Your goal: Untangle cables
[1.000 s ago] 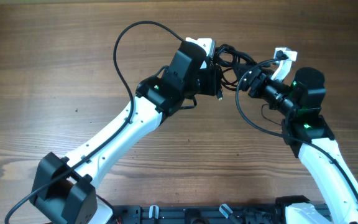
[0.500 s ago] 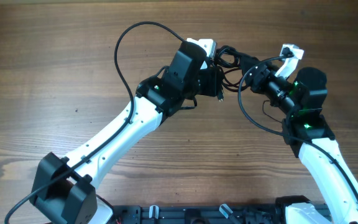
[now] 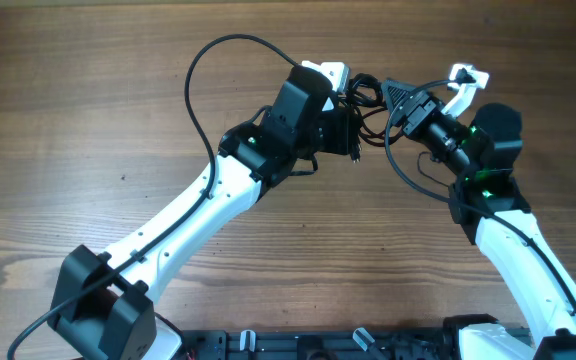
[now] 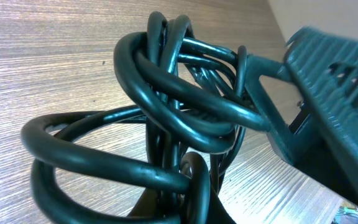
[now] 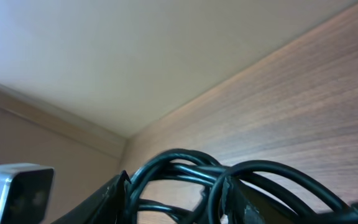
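Here, a small knot of thin black cables (image 3: 369, 98) sits bunched between the two end effectors, over the wooden bench (image 3: 88, 80). Seen close from the left wrist, the cables (image 4: 166, 93) are glossy loops wound through one another, several strands crossing at the top of the knot and wider loops sagging below it toward the wood.

Touching the knot's left side is the left end effector (image 3: 351, 118), clenched on the cables. On the knot's right side is the right end effector (image 3: 396, 95). One of its dark ribbed fingers (image 4: 272, 93) pushes in among the upper loops. Its jaws are partly open. From the right wrist, the cables (image 5: 197, 171) arch across the bottom of the view.

Left of the knot, a thicker black arm cable (image 3: 193, 75) curves in a wide arc above the left arm.
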Motion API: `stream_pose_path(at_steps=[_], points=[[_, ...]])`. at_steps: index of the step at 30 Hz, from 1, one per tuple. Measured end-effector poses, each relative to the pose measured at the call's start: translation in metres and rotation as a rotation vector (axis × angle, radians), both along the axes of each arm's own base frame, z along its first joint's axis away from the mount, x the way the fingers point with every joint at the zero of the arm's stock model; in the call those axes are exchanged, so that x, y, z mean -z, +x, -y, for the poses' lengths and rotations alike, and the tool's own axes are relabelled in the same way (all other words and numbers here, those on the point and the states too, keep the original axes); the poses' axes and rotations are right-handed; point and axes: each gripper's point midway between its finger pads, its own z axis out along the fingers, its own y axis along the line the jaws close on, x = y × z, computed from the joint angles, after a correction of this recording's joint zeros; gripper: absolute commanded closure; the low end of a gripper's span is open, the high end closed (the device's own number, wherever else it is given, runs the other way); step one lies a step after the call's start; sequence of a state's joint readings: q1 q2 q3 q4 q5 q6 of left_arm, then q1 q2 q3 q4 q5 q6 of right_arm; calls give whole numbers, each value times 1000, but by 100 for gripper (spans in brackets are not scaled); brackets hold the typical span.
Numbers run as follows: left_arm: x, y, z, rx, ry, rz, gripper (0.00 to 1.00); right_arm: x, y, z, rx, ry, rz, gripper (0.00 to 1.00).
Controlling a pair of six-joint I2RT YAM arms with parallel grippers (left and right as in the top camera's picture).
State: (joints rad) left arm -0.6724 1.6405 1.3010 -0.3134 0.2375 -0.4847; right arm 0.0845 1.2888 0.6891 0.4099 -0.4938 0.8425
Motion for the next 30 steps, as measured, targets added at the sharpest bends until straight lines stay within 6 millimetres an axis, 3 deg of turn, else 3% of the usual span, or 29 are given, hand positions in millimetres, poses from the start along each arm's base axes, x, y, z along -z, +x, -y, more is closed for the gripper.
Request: stream_pose_path(at_steps=[8, 14, 22, 26, 30], points=[[-1, -10, 8, 42, -15, -15, 96, -28, -1, -7, -42, 86, 79, 49], [0, -12, 10, 52, -15, -22, 96, -31, -2, -9, -51, 110, 72, 48], [20, 1, -20, -92, 130, -11, 96, -33, -7, -15, -98, 124, 74, 45], [20, 12, -32, -167, 178, 29, 96, -28, -12, -21, -140, 130, 43, 45], [15, 20, -36, -204, 184, 64, 96, 6, -21, -25, -163, 145, -140, 40]])
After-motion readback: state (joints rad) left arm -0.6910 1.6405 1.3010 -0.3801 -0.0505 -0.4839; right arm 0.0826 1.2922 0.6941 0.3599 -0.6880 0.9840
